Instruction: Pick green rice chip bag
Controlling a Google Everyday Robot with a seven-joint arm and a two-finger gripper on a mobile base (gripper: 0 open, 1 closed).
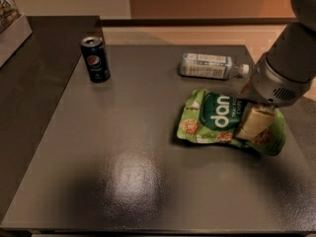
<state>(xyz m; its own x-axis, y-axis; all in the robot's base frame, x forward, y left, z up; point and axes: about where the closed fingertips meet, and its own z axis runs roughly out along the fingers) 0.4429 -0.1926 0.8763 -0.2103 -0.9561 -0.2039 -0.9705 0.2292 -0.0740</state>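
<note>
The green rice chip bag is held just above the dark table at the right, a light-green crinkly pouch with a dark green circle and white letters. My gripper comes down from the grey arm at the upper right onto the bag's right end. One cream finger shows against the pouch, which bunches up around it. The other finger is hidden behind the bag and the wrist. The gripper looks shut on the bag's right part.
A clear plastic water bottle lies on its side just behind the bag. A dark blue soda can stands at the far left of the table. A light box sits at the left edge. The table's right edge is close to the bag.
</note>
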